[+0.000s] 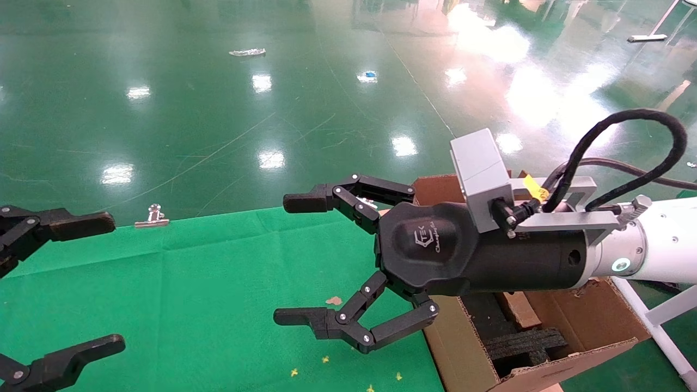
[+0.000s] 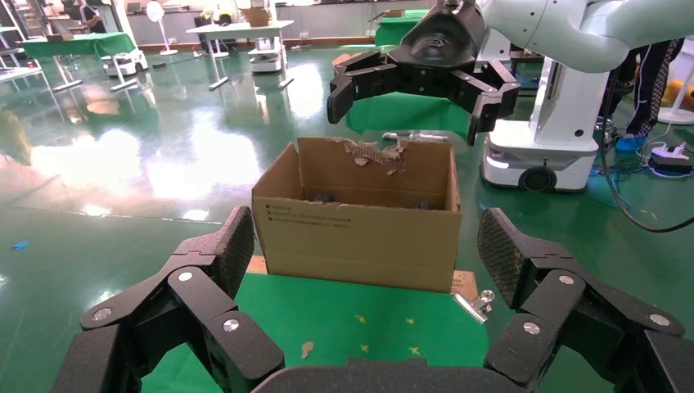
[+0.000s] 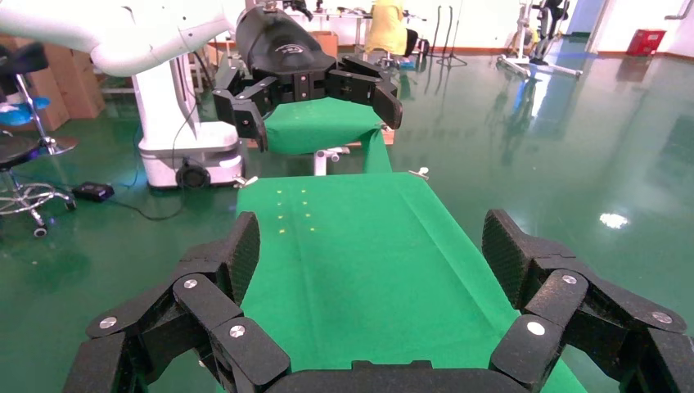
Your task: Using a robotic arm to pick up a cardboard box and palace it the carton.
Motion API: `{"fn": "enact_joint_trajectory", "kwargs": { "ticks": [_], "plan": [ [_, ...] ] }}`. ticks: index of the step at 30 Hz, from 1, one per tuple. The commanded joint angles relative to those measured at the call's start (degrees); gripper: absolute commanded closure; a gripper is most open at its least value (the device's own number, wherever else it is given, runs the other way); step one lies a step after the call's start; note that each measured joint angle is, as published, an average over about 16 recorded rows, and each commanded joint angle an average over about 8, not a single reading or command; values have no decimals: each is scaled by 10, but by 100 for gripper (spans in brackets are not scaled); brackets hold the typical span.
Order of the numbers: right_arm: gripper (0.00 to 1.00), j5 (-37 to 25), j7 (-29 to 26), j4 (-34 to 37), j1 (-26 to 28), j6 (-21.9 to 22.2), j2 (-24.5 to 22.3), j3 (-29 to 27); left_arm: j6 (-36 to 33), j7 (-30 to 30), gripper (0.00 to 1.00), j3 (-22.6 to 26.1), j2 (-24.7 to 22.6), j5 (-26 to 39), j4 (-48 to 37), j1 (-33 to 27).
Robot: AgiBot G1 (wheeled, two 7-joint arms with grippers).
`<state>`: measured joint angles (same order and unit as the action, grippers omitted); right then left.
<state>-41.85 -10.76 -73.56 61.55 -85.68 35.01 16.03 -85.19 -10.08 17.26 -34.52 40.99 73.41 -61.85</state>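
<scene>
Hovering: right gripper (image 1: 294,261), fingers spread wide, held empty beside the carton (image 1: 550,332)
Left gripper (image 1: 103,280): spread wide, empty, well apart from the carton
Small cardboard box: not seen

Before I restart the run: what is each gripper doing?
Left gripper: open, empty.
Right gripper: open, empty, beside the carton.

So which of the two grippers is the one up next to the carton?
The right gripper, on the white arm: it hangs open at the carton's near edge. The left gripper, also open, sits at the far side of the green cloth.
</scene>
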Motion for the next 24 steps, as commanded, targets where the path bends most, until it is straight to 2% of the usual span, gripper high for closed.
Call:
{"fn": "enact_joint_trajectory", "kwargs": {
  "ticks": [1,24],
  "plan": [
    [0,0,0,0,0,0,0,0,0,0,0,0,0,0,0,0],
    [0,0,0,1,1,0,0,1,0,0,0,0,0,0,0,0]
  ]
}}
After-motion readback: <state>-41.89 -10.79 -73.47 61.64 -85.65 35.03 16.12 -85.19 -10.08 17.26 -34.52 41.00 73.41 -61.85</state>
